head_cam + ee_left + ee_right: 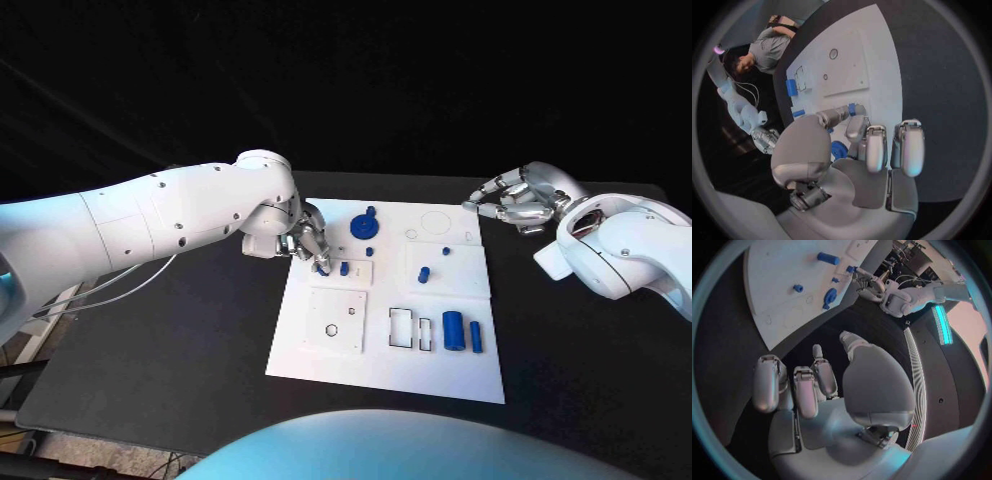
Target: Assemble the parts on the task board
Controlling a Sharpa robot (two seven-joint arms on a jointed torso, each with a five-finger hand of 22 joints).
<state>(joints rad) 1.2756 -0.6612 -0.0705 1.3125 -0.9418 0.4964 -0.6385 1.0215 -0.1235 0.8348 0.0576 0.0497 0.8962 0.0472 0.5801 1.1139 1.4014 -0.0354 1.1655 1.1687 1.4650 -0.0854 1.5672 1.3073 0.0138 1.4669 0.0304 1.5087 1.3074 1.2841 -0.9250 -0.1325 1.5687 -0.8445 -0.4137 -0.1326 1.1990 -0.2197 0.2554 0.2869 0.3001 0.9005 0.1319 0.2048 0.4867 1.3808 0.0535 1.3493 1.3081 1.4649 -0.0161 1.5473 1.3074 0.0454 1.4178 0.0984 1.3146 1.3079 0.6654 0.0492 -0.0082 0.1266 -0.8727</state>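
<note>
One small blue part (323, 268) at left hand (306, 243) fingertips

Dim room, task board (387, 375) brightly lit; wrist views fisheye-bent, dark-rimmed.

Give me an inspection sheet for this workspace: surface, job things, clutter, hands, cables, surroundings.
Surface: black table.
Job things: white task board with blue parts; two blue cylinders lie side by side near its right edge.
Clutter: nothing seen.
Hands: left hand pinches a small blue part over the board; right hand hangs off the board's far right corner, holding nothing.
Cables: thin cables beside the left arm.
Surroundings: dark backdrop.
</note>
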